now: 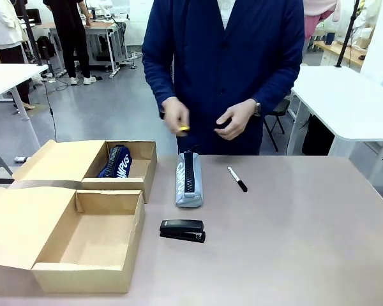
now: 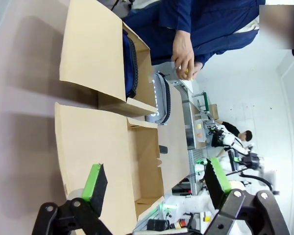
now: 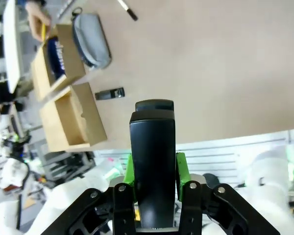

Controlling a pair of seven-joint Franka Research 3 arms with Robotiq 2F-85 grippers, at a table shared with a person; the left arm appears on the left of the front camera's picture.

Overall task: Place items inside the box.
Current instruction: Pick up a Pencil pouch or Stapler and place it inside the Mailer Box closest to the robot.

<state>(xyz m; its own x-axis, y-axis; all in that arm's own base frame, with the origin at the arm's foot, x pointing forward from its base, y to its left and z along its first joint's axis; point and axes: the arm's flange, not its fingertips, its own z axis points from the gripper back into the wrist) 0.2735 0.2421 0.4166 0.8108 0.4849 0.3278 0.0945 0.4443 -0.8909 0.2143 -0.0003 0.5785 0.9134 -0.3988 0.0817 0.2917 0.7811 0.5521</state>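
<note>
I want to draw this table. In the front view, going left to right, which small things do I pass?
navy zip pouch → grey pencil case → black marker

the person (image 1: 225, 57) wore a dark navy jacket (image 1: 268, 51) with long sleeves over a white shirt (image 1: 226, 7), and a watch (image 1: 257, 109). the left claw (image 2: 156, 183) was black, with green pads (image 2: 94, 182) and silver screws (image 2: 45, 208); the right claw (image 3: 154, 169) matched it.

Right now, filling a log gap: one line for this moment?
left gripper open; right gripper shut on black object; navy pouch in far box; stapler on table
</note>
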